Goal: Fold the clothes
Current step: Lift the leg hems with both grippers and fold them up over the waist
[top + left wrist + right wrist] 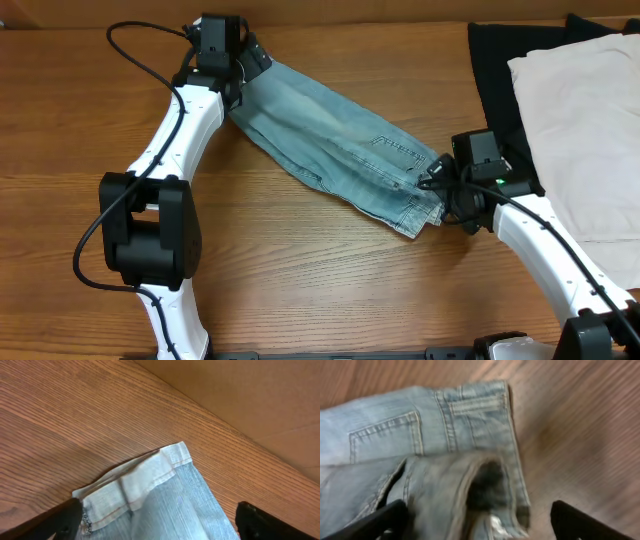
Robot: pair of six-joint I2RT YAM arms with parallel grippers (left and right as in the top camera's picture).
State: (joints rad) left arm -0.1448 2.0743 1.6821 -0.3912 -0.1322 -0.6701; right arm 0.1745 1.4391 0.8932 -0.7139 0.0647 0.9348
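Observation:
The light-blue denim shorts point(330, 145) lie folded lengthwise in a long strip, running from the back left to the middle right of the table. My left gripper point(243, 68) is open at the cuffed hem end; the pale turned-up cuff point(135, 485) lies between its fingers point(157, 525). My right gripper point(440, 185) is open at the waistband end. Its view shows the waistband point(485, 405), a stitched back pocket point(385, 435) and the dark inside of the waist opening between its fingers point(477, 522).
A black garment point(495, 70) lies at the back right with a larger cream-white garment point(580, 130) on top of it. The right arm reaches in from the front right, the left arm from the front left. A cardboard wall point(250, 395) stands behind the table.

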